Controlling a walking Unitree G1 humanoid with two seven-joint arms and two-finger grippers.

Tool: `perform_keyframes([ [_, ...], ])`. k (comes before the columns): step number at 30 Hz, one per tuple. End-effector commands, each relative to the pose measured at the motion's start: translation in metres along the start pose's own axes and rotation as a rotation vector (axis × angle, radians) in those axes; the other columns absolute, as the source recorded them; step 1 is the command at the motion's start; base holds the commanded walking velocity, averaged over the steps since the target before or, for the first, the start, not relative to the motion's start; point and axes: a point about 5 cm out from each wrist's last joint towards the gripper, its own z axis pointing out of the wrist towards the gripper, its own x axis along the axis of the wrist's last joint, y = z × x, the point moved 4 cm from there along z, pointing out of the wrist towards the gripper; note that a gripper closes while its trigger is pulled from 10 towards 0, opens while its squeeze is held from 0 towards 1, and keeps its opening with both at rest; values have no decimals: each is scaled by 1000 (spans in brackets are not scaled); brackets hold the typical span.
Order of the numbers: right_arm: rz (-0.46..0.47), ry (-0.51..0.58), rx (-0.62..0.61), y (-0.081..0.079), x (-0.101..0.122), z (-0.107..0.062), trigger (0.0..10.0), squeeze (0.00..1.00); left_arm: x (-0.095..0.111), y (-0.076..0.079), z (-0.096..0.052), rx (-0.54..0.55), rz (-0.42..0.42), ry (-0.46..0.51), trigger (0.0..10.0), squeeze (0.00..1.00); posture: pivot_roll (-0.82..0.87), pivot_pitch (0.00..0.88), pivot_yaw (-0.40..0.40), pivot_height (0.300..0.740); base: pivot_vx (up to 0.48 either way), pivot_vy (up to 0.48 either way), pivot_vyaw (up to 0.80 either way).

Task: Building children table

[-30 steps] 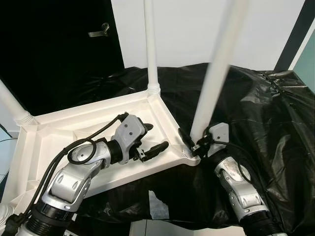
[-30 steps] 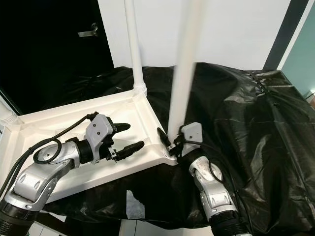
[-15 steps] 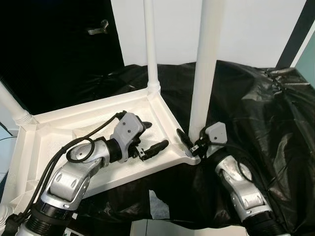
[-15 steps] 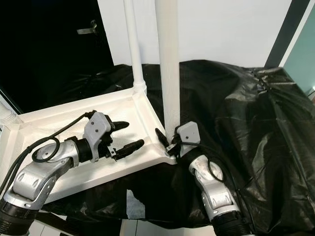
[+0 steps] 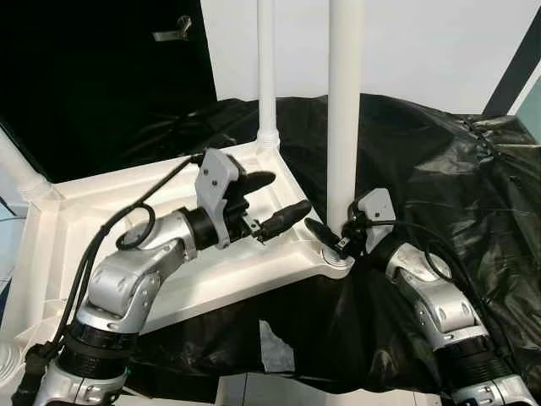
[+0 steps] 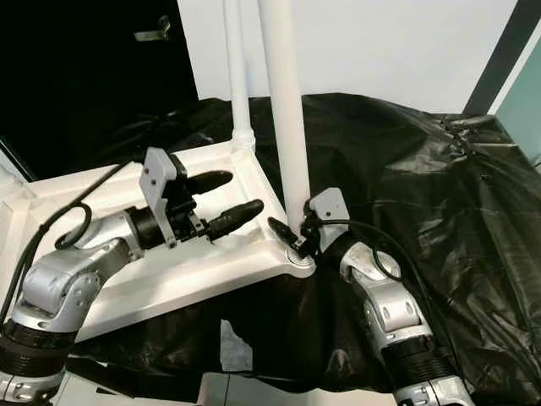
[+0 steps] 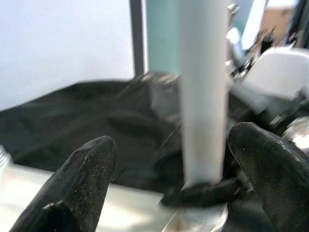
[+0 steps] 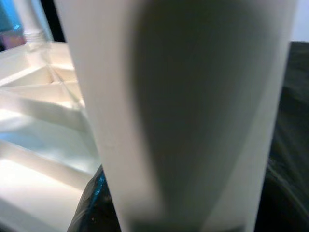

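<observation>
Leg (image 5: 346,110) now upright in the near corner socket of the upturned white tabletop (image 5: 101,228), no longer leaning as a second ago; base clamped between the black fingers of the right gripper (image 5: 331,238), closed on the leg just above the socket collar. Left gripper (image 5: 272,199) raised and swung toward that leg, fingers spread wide with nothing between them, the white tube standing just beyond the fingertips (image 7: 94,162) and framed in their gap in the wrist view. Far leg (image 5: 267,76) already seated at the rear corner, well behind the open fingers. All resting on black plastic sheeting (image 5: 439,169). Judged: leg straightened over its socket, so seating or twisting home next, probably with the left closing in to steady or turn the shaft.
</observation>
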Motion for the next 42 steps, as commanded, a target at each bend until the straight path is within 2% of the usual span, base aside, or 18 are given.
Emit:
perform_keyframes([
  [1, -11, -18, 34, 3, 1, 2, 10000, 0, 13, 15, 3, -152, 14, 43, 10000, 0, 54, 0, -19, 740, 0, 0, 0],
  [4, -30, -31, 95, 3, 5, 6, 10000, 0, 23, 17, 11, -179, 27, 81, 10000, 0, 53, 0, -31, 740, 0, 0, 0],
  [8, -39, -35, 117, 2, 7, 7, 10000, 0, 27, 18, 14, -188, 32, 94, 10000, 0, 54, 0, -35, 740, 0, 0, 0],
  [9, -65, -38, 181, -3, 11, 12, 10000, 0, 36, 18, 22, -203, 47, 123, 10000, 0, 54, 0, -36, 740, 0, 0, 0],
  [12, -72, -37, 203, -5, 13, 13, 10000, 0, 39, 17, 25, -206, 52, 129, 10000, 0, 54, 0, -35, 740, 0, 0, 0],
  [14, -109, -44, 257, -8, 17, 16, 10000, 0, 43, 15, 31, -205, 61, 134, 10000, 0, 50, 0, -31, 740, 0, 0, 0],
  [17, -127, -46, 285, -9, 19, 17, 10000, 0, 44, 12, 34, -201, 61, 135, 10000, 0, 49, 0, -28, 740, 0, 0, 0],
  [18, -146, -53, 335, -10, 22, 18, 10000, 0, 48, 9, 39, -201, 53, 137, 10000, 0, 47, 0, -27, 740, 0, 0, 0],
  [23, -170, -70, 389, -9, 22, 17, 10000, 0, 55, 10, 39, -238, 16, 157, 10000, 0, 46, 0, -25, 740, 0, 0, 0],
  [24, -186, -80, 409, -8, 22, 16, 10000, 0, 57, 10, 39, -254, -9, 160, 4902, 0, 47, 0, -24, 740, 0, 0, 0],
  [25, -192, -81, 414, -8, 22, 16, 10000, 0, 58, 9, 38, -258, -15, 160, 2706, 0, 47, 0, -24, 740, 0, 0, 0],
  [26, -192, -81, 414, -8, 22, 16, 10000, 0, 58, 9, 38, -258, -15, 160, 2706, 0, 47, 0, -24, 740, 0, 0, 0],
  [27, -198, -83, 417, -7, 23, 16, 10000, 0, 59, 9, 38, -262, -20, 160, 1216, 0, 47, 0, -23, 740, 0, 0, 0],
  [28, -198, -83, 417, -7, 23, 16, 10000, 0, 59, 9, 38, -262, -20, 160, 1216, 0, 47, 0, -23, 740, 0, 0, 0],
  [29, -200, -85, 417, -6, 23, 16, 10000, 0, 61, 8, 37, -265, -15, 164, 0, 0, 49, 0, -24, 740, 0, 0, 0],
  [40, -205, -79, 395, 2, 27, 19, 10000, 0, 68, -1, 39, -227, 6, 161, 0, 0, 51, 0, -20, 740, 0, 0, 0],
  [41, -201, -74, 389, 3, 28, 19, 10000, 0, 69, -2, 40, -219, 11, 158, 2627, 0, 51, 0, -20, 740, 0, 0, 0],
  [42, -195, -69, 373, 4, 28, 20, 10000, 0, 70, -3, 42, -193, 22, 150, 10000, 0, 48, 0, -16, 740, 0, 0, 0],
])
